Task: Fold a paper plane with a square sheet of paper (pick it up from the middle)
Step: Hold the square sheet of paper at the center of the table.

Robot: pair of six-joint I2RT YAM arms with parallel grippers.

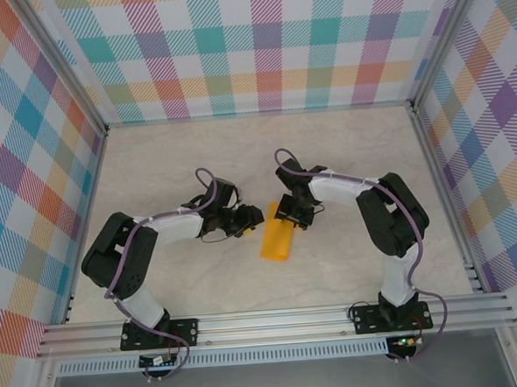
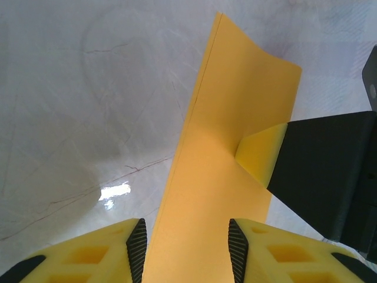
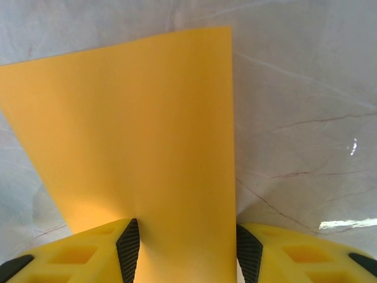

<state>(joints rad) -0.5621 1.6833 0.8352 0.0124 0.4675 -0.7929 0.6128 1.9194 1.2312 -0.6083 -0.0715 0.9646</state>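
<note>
The orange-yellow sheet of paper (image 1: 276,242) lies on the table between both grippers, folded into a long narrow band. My left gripper (image 1: 241,226) comes at it from the left. In the left wrist view the paper (image 2: 235,118) runs between the open jaws of the left gripper (image 2: 185,253), with a small gap at the left pad (image 2: 138,247). My right gripper (image 1: 295,216) stands over the band's far end. Its jaws (image 3: 187,253) are apart, one pad on the paper (image 3: 147,118) and one at its right edge. One right fingertip (image 2: 262,159) presses the paper, which bulges there.
The pale marble tabletop (image 1: 195,153) is bare around the paper. Metal rails and checked walls (image 1: 258,44) enclose the table on the left, right and far sides. Both arm bases (image 1: 162,331) sit on the near rail.
</note>
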